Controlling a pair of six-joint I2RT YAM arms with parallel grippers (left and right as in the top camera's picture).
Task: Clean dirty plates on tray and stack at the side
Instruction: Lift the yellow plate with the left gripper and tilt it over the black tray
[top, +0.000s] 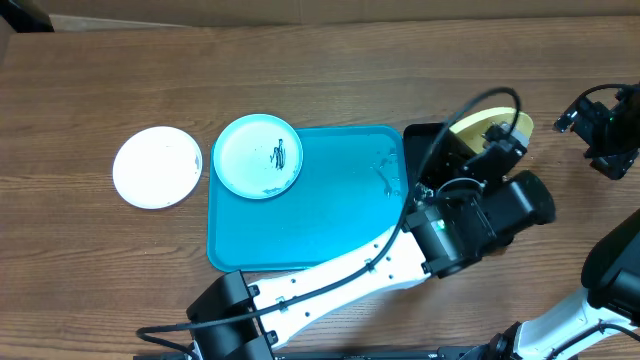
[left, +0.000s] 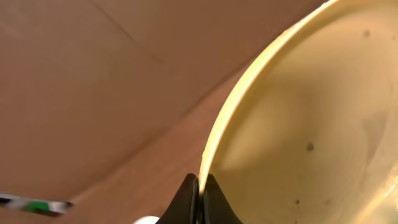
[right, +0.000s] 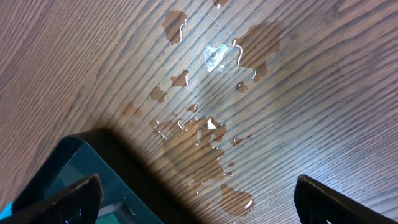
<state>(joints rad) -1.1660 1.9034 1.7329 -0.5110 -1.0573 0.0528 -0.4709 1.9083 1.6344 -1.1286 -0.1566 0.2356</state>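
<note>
The left gripper (left: 200, 188) is pinched shut on the rim of the yellow-green plate (top: 492, 126). That plate looks tipped up. It is at about 2 o'clock from the tray (top: 330, 215), over a black tray (top: 422, 140).

The light blue plate (top: 259, 156) sits on the tray's 10 o'clock corner and has dark marks on it. The white plate (top: 157, 167) lies on the table (top: 100, 80) at 9 o'clock from the tray, just beside the blue one.

The right gripper (right: 198, 186) is wide open and holds nothing. It is above wet wood with puddles (right: 205, 143). A dark corner at 8 o'clock in that view may be the black tray.
</note>
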